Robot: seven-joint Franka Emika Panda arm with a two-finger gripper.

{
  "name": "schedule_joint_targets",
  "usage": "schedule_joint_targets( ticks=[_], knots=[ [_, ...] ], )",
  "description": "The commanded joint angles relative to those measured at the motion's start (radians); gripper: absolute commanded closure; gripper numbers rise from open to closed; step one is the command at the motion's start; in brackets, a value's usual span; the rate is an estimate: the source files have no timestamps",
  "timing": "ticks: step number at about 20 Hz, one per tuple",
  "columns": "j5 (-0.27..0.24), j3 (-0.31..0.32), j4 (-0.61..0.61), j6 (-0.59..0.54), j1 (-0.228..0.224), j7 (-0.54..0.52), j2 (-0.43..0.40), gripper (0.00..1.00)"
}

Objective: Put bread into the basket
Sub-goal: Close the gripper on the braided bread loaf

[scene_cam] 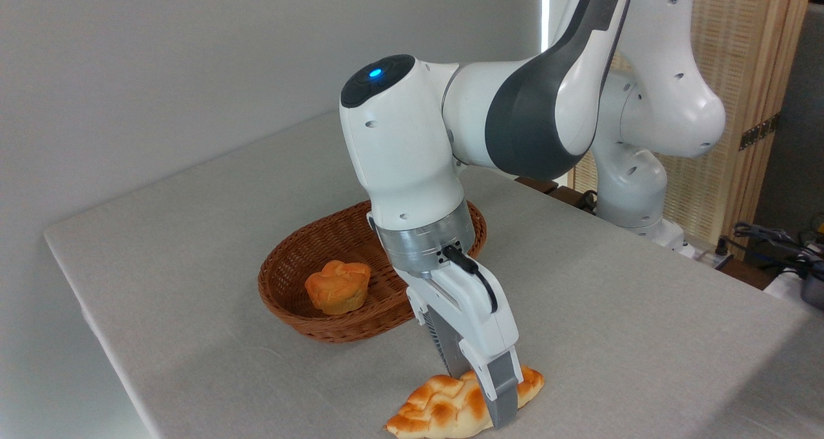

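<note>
Straddling bread (pixel 444 410) — claw (pixel 483 397) fingers either side, contact unclear.

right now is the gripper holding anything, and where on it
The gripper straddles the bread right of its middle, loaf lying on the table; whether it's clamped can't be told.

No legible text, label, brand, number or sign appears on the robot arm (pixel 450 136), the basket (pixel 290 259) beside it, or the bread (pixel 438 407).
</note>
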Motion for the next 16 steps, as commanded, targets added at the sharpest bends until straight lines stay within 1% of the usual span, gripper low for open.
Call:
schedule_joint_targets(
  ticks=[1,2,3,4,5,6,7,9,16],
  knots=[
    [0.002,0.007,-0.009,0.023,-0.006,0.012,0.005,0.0],
    [0.002,0.007,-0.01,0.023,-0.006,0.011,0.011,0.04],
    [0.002,0.007,-0.013,0.023,-0.006,0.005,0.014,0.16],
    [0.002,0.007,-0.013,0.023,-0.006,0.005,0.018,0.37],
    [0.002,0.007,-0.013,0.023,-0.006,0.005,0.018,0.64],
    [0.002,0.007,-0.013,0.023,-0.007,0.008,0.021,0.85],
    [0.002,0.007,-0.013,0.023,-0.01,0.009,0.024,0.94],
    [0.002,0.005,-0.013,0.023,-0.012,0.011,0.028,1.0],
    [0.002,0.005,-0.013,0.019,-0.012,0.011,0.039,1.0]
  ],
)
